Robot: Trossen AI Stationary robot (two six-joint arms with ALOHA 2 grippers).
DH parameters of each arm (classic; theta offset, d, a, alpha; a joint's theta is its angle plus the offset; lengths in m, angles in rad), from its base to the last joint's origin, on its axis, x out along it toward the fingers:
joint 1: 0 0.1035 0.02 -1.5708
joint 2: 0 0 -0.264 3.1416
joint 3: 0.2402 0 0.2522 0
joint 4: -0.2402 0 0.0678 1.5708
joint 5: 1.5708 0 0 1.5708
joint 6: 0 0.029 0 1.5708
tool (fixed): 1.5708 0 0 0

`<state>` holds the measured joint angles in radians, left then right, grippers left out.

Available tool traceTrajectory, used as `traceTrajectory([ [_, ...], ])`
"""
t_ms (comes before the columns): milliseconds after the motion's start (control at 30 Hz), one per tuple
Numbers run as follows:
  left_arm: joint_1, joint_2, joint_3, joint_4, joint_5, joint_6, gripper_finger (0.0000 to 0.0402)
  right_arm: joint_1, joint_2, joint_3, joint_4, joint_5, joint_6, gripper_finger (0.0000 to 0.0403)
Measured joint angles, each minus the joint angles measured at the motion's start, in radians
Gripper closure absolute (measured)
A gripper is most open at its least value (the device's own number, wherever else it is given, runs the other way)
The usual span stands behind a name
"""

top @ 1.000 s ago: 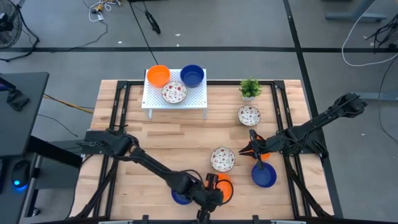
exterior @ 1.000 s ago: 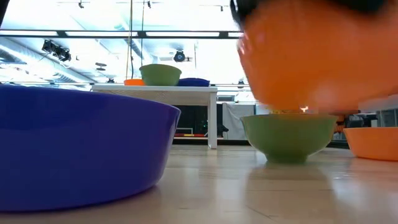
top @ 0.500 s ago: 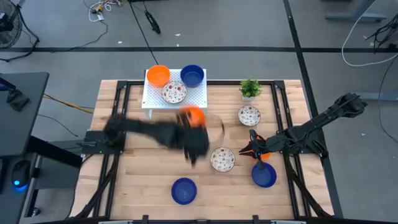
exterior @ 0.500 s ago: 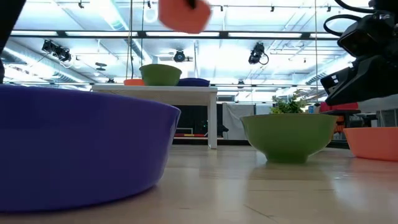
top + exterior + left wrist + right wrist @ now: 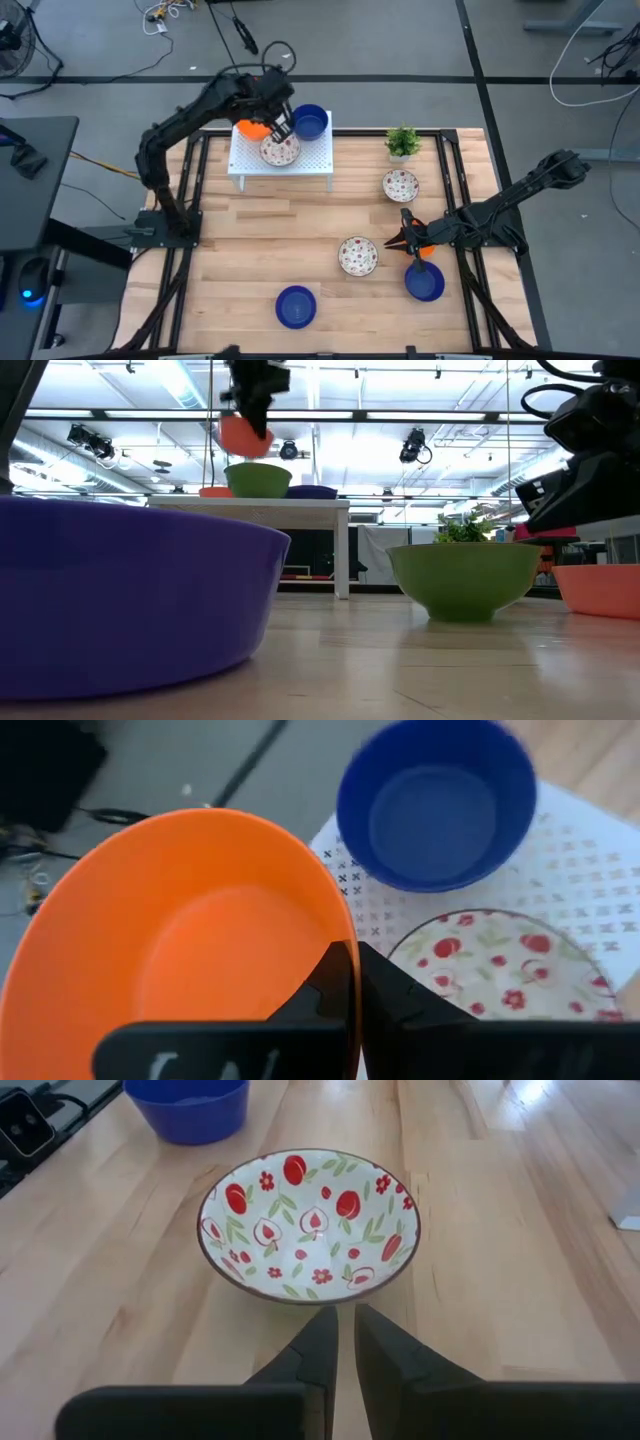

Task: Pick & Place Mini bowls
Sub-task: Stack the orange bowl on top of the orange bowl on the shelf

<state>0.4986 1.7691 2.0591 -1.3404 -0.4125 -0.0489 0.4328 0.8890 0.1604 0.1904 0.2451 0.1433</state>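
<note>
My left gripper (image 5: 281,124) is shut on an orange mini bowl (image 5: 252,128) and holds it in the air over the left end of the white rack (image 5: 305,162). A blue bowl (image 5: 309,122) and a red-patterned bowl (image 5: 280,150) stand on the rack. In the low view the held bowl (image 5: 240,435) hangs above another orange bowl (image 5: 213,491) and a green-sided one on the rack. My right gripper (image 5: 404,240) is slightly open and points slanting down at a patterned bowl (image 5: 308,1225) on the table, just short of it. My left gripper pinches the orange bowl's rim (image 5: 338,932), one finger (image 5: 330,990) inside the bowl and the other (image 5: 410,1005) outside its wall. The bowl is lifted clear above the rack, tilted a little.
On the table stand a blue bowl (image 5: 295,306) near the near edge, a blue bowl (image 5: 424,282) and an orange one (image 5: 427,251) by my right arm, a patterned bowl (image 5: 400,185) and a small green plant (image 5: 402,142) at the far right.
My left gripper has lifted the orange bowl from beside the blue bowl at the table's near edge and carried it fast up and toward the far edge. It now hangs over the rack's left end. The right arm has kept still.
</note>
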Motion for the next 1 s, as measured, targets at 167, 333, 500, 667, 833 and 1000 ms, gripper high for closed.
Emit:
traceTrajectory([
  [167,0.116,0.002,-0.148,0.168,0.113,0.030,0.0397,0.000,0.000,0.000,-0.028,-0.001,0.050,0.0362],
  [333,0.184,0.002,-0.215,0.217,0.155,0.015,0.0397,0.000,0.000,0.000,-0.034,0.000,0.076,0.0362],
  [500,0.191,-0.009,-0.254,0.214,0.152,-0.016,0.0397,0.000,0.000,0.000,-0.028,0.000,0.077,0.0362],
  [667,0.187,-0.011,-0.263,0.223,0.143,-0.055,0.0397,0.000,0.000,0.000,-0.027,0.000,0.077,0.0362],
  [833,0.167,-0.018,-0.263,0.248,0.116,-0.078,0.0397,0.000,0.000,0.000,-0.027,0.001,0.079,0.0362],
  [1000,0.127,-0.074,-0.263,0.235,0.093,-0.137,0.0397,0.000,0.000,0.000,-0.027,0.001,0.081,0.0362],
])
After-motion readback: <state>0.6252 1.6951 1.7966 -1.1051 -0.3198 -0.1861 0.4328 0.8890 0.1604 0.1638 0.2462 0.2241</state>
